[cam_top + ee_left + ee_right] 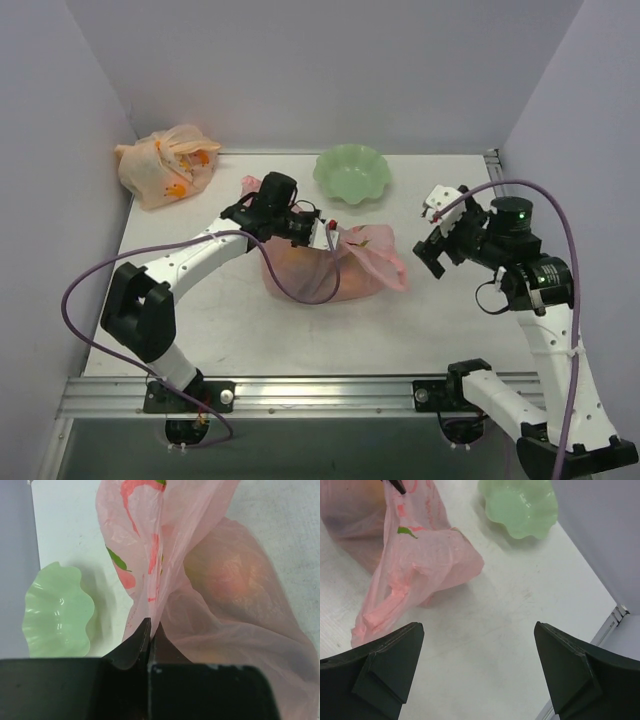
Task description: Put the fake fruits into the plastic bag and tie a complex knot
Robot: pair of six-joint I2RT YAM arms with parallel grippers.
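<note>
One thin fold of the plastic bag (375, 258), lying near the green bowl (351, 174), is pinched by the closed left claw (150, 626); the right claw (479, 630) gapes wide and empty. I think a hard pull may tear the film or slip it free.

This looks like a robot test cell in a lab. Plain pale lilac panels (330, 70) close in a white worktop (300, 330) behind and to either side of the left claw (329, 232) and right claw (433, 230). Nearer than both claws, an aluminium rail (320, 395) carries the bolted arm bases (185, 392), and purple cables (75, 290) loop alongside.
</note>
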